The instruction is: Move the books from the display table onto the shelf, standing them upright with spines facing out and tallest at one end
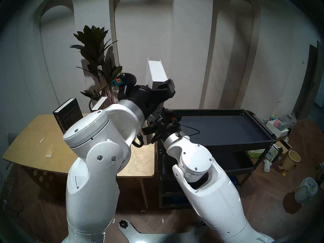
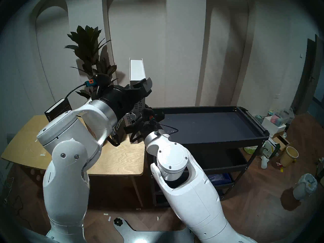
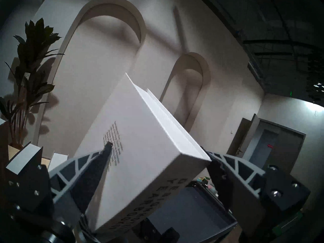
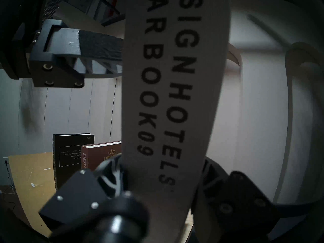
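Right wrist: right hand [image 4: 157, 184] clamps the white book [image 4: 175, 79]; left hand [image 3: 157, 158] open.

Design Hotels Yearbook [image 3: 149, 149]: matt white cover, smooth, black printed lettering. Display table [image 1: 35, 132]: light plywood, visible grain, scuffed. Shelf [image 1: 228, 130]: black metal frame, matt dark tray floor. Left gripper [image 3: 157, 160] fingers [image 3: 98, 167]: black plastic lattice with rough dark pads. Crime and Punishment [image 4: 70, 155]: black cover, slight sheen.

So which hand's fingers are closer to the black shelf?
Right. The right fingers sit low beside the shelf's left end; the left fingers are higher up, around the white book.
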`<state>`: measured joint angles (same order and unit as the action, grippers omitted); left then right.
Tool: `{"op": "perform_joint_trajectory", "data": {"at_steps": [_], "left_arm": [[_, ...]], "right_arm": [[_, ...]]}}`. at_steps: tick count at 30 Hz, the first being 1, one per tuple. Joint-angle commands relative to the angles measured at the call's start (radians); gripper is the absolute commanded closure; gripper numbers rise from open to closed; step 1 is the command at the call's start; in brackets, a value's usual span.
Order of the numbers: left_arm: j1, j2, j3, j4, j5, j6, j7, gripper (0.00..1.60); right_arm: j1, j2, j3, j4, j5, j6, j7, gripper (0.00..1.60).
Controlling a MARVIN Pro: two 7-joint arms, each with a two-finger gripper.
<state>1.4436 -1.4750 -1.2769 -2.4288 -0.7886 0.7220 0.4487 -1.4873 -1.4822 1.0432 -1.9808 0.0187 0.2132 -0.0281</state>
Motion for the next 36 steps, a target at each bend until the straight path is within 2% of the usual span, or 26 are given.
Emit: {"op": "perform_joint_trajectory", "data": {"at_steps": [1,10,13,17,20,24,25,27,28,29,30,33,36], "left_arm": [[-0.073,-0.024,-0.041,-0.015,-0.049,-0.011,-0.051,0.00],[-0.150,-0.070,-0.130,-0.015,-0.138,-0.005,-0.067,0.00],[-0.180,-0.071,-0.150,-0.015,-0.161,-0.003,-0.081,0.00],[-0.221,-0.034,-0.174,-0.015,-0.158,0.002,-0.108,0.00],[-0.242,0.023,-0.187,-0.015,-0.110,0.010,-0.118,0.00],[-0.224,0.095,-0.217,-0.015,-0.047,0.021,-0.117,0.00],[-0.218,0.081,-0.225,-0.015,-0.025,0.029,-0.116,0.00],[-0.206,0.134,-0.247,-0.015,0.008,0.034,-0.108,0.00],[-0.200,0.120,-0.257,-0.015,0.023,0.041,-0.106,0.00],[-0.191,0.155,-0.275,-0.015,0.040,0.042,-0.100,0.00],[-0.186,0.128,-0.289,-0.012,0.058,0.051,-0.098,0.00],[-0.145,0.200,-0.336,0.038,0.119,0.078,-0.083,0.00],[-0.113,0.224,-0.376,0.085,0.160,0.095,-0.063,0.00]], "right_arm": [[0.028,-0.009,-0.025,-0.041,-0.013,-0.012,0.011,1.60],[0.035,0.055,0.020,0.005,-0.024,-0.019,0.038,1.60],[0.046,0.075,0.045,0.032,-0.026,-0.024,0.050,1.60],[0.076,0.105,0.099,0.067,-0.024,-0.033,0.070,1.60],[0.107,0.121,0.152,0.086,-0.020,-0.036,0.073,1.60],[0.147,0.137,0.228,0.086,-0.010,-0.034,0.077,1.60],[0.152,0.140,0.244,0.083,-0.007,-0.034,0.077,1.60],[0.164,0.151,0.288,0.076,0.003,-0.032,0.073,1.60],[0.170,0.159,0.301,0.074,0.006,-0.032,0.070,1.60],[0.175,0.166,0.332,0.070,0.014,-0.030,0.073,1.60],[0.179,0.184,0.318,0.065,0.020,-0.030,0.062,1.60],[0.179,0.204,0.416,0.065,0.035,-0.023,0.070,1.60],[0.182,0.226,0.461,0.073,0.048,-0.018,0.064,1.60]]}}
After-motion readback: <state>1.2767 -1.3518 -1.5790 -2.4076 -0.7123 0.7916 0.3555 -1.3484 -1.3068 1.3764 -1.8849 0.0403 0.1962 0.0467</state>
